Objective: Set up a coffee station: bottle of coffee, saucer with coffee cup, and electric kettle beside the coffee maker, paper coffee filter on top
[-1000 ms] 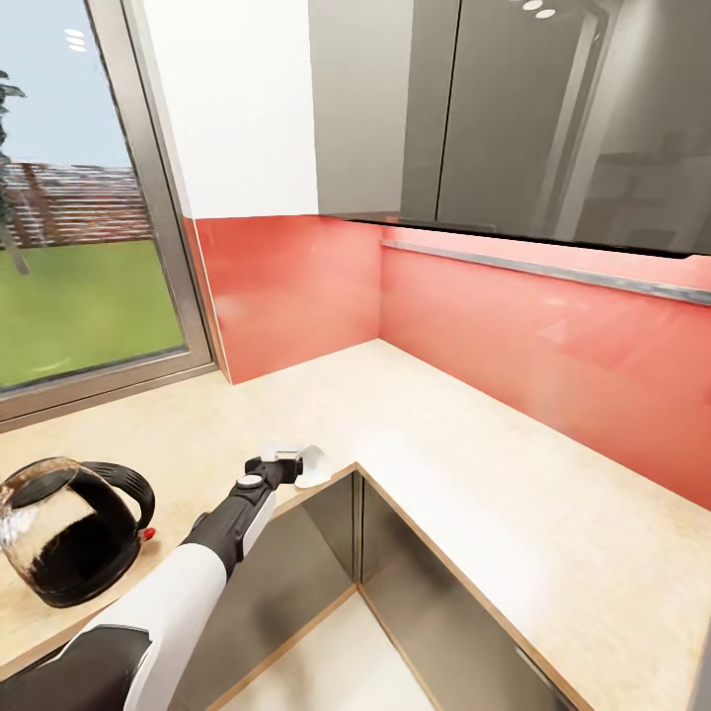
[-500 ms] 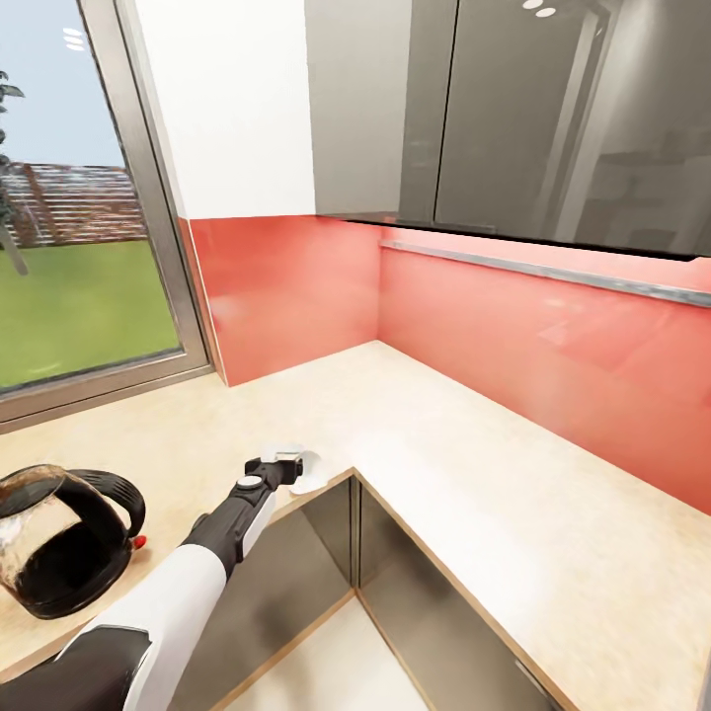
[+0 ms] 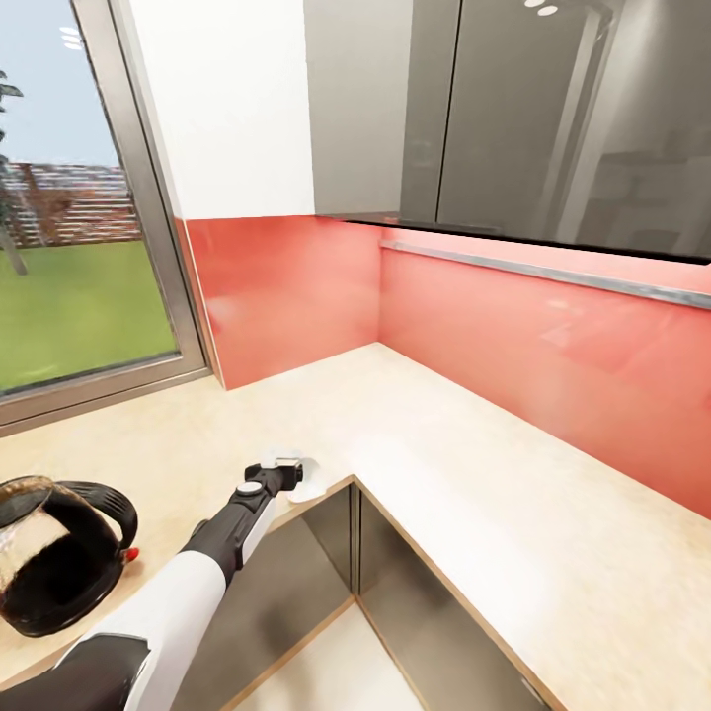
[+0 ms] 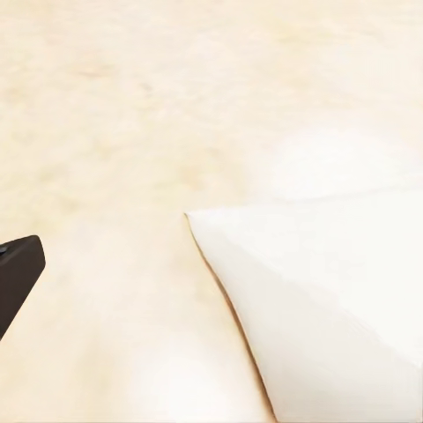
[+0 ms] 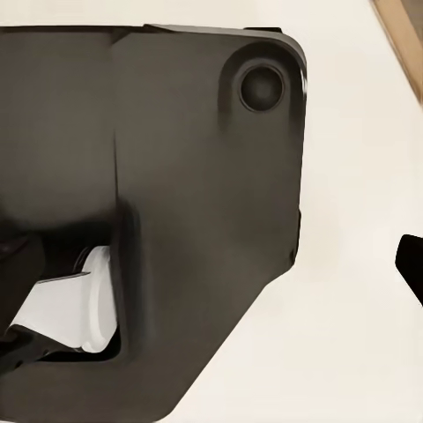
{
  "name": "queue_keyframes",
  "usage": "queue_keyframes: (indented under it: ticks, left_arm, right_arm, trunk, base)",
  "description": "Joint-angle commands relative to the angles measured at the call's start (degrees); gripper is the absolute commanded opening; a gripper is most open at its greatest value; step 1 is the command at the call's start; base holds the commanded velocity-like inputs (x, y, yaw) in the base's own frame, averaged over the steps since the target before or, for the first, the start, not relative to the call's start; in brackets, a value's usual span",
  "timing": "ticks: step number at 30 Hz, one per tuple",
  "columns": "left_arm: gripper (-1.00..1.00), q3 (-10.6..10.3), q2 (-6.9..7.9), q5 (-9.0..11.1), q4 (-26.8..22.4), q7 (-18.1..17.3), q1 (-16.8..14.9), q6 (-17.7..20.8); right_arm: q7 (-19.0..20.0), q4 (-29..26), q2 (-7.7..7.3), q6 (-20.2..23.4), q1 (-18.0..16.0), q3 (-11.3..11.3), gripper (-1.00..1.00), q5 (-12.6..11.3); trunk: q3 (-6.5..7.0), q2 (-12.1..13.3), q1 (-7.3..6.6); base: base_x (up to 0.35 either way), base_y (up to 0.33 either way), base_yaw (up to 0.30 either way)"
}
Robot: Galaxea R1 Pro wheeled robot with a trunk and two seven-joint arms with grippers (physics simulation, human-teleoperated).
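A: Where is the left hand (image 3: 292, 462) seen?

B: It is held low over the inner corner of the tabletop (image 3: 464, 464), right at the paper coffee filter (image 3: 314, 476). In the left wrist view the filter (image 4: 335, 300) is shown lying on the mottled cream surface, with one dark fingertip (image 4: 16, 278) at the frame's edge.

A: Is the filter gripped?

B: That cannot be told; nor whether the fingers are apart or together.

A: And the electric kettle (image 3: 54, 568)?

B: It is stood on the tabletop under the window (image 3: 69, 227), well apart from the filter.
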Motion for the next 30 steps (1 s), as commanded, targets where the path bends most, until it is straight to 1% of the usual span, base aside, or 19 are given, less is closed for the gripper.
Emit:
queue_keyframes:
  ticks: [1,17,18,30]
  left_arm:
    - [1.00,-0.30,0.03,-0.10,-0.14,0.37,-0.02,0.37]
    - [1.00,-0.43,-0.02,-0.18,-0.24,0.35,0.03,0.40]
    - [-1.00,-0.43,-0.01,-0.18,-0.21,0.35,0.03,0.40]
    - [-1.00,-0.34,0.01,-0.12,-0.60,0.37,0.03,0.37]
  right_arm:
    - [-0.02,0.00,0.01,-0.16,-0.02,-0.01,1.00,0.04]
    - [-0.02,0.27,0.01,-0.16,-0.02,-0.01,1.00,0.09]
    - [-0.02,0.27,0.01,-0.16,-0.02,-0.01,1.00,0.09]
    - [-0.03,0.27,-0.03,-0.16,-0.02,-0.01,1.00,0.09]
  trunk:
    - [-0.12,-0.12,0.04]
    - [-0.12,-0.12,0.04]
    - [-0.12,-0.12,0.04]
    - [-0.12,-0.12,0.04]
  base:
    - [0.029,0.000,0.000]
    - [0.004,0.000,0.000]
    - [0.000,0.000,0.000]
    - [0.000,0.000,0.000]
